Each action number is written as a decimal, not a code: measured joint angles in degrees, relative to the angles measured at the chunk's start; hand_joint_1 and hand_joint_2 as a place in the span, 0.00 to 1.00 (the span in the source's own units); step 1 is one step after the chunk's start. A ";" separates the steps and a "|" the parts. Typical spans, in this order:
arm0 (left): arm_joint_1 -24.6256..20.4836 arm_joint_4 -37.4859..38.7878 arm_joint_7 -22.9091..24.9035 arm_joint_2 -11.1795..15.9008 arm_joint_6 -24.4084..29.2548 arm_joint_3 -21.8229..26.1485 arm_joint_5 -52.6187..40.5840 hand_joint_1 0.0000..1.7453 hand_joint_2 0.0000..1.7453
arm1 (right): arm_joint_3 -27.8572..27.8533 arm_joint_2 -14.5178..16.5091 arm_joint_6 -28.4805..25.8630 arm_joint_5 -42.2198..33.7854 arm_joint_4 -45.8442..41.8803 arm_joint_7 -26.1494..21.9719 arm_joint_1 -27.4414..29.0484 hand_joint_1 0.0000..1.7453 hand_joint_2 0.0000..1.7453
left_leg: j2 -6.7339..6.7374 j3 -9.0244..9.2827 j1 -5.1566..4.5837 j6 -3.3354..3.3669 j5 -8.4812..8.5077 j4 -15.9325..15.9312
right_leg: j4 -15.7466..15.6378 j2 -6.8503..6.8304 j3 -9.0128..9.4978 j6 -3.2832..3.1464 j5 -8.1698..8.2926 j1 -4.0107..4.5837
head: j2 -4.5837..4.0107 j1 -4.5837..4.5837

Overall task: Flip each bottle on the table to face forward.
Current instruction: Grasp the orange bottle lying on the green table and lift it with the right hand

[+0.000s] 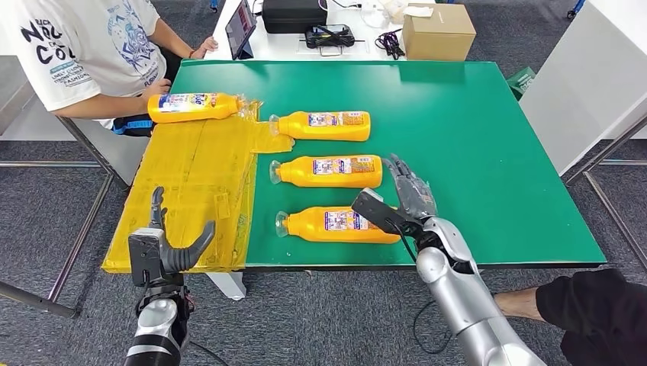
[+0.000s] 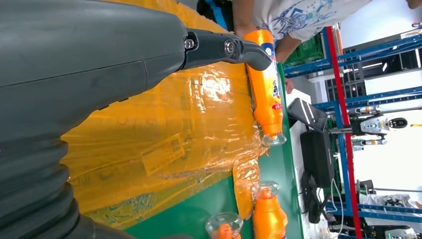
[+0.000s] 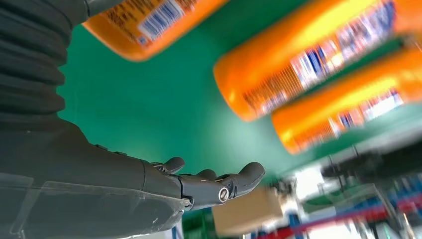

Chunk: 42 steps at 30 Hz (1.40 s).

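Out on my left, my left hand (image 1: 162,252) hangs off the table edge with fingers spread on nothing, the yellow sheet (image 1: 200,183) just ahead of them and the farthest bottle (image 1: 192,107) well beyond, by the person (image 1: 91,46). My right hand (image 1: 402,202) is open too, thumb over the base of the nearest bottle (image 1: 339,225), fingertips by the middle bottle (image 1: 328,171). If I close carelessly, the round bottle could roll away or my fingers knock its neighbour.

Four orange bottles (image 1: 323,126) lie sideways, three on green table (image 1: 488,137)
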 joint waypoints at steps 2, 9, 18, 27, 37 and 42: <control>0.00 0.01 0.05 0.00 0.05 -0.06 -0.27 0.00 1.00 | 0.06 -0.28 1.81 -1.23 2.29 0.10 -1.34 0.00 1.00 | -0.02 0.00 -0.02 0.01 0.00 0.00 | 0.00 -0.01 0.01 0.00 0.00 -0.01 | 0.00 -0.01; -0.01 0.13 -0.15 0.00 1.10 -1.09 -1.77 0.00 1.00 | 0.31 -0.67 4.37 -4.63 7.11 -1.32 -4.02 0.00 1.00 | -0.02 -0.01 -0.05 0.01 0.01 0.01 | 0.00 -0.01 0.01 0.01 0.01 -0.03 | 0.00 -0.01; -1.21 2.15 -1.60 -0.14 1.87 -2.23 -1.63 0.00 1.00 | 4.27 -0.59 11.79 -14.88 10.07 -5.34 -8.78 0.00 1.00 | 0.00 -0.01 -0.03 0.01 0.01 0.00 | 0.02 0.00 0.00 0.01 0.01 -0.01 | 0.00 -0.01; -2.50 4.39 -2.07 -0.15 2.01 -3.40 -2.39 0.00 1.00 | 10.97 -0.11 15.92 -22.40 11.37 -6.82 -13.87 0.00 1.00 | -0.02 0.00 -0.04 0.02 0.03 0.01 | 0.02 -0.01 0.01 0.01 0.01 -0.02 | 0.00 -0.01; -3.13 6.28 -2.57 -0.15 2.20 -3.85 -1.79 0.00 1.00 | 15.32 -1.46 22.21 -25.60 11.36 -6.54 -16.28 0.00 1.00 | -0.02 0.00 -0.04 0.02 0.03 0.02 | 0.00 -0.01 0.00 0.01 0.01 -0.02 | 0.00 -0.01; -3.66 7.15 -2.80 -0.15 2.20 -3.85 -0.84 0.00 1.00 | 19.22 -4.38 24.77 -28.28 11.28 -5.40 -18.76 0.00 1.00 | -0.03 0.00 -0.05 0.03 0.03 0.03 | 0.01 -0.02 0.01 0.02 0.02 -0.03 | 0.00 0.01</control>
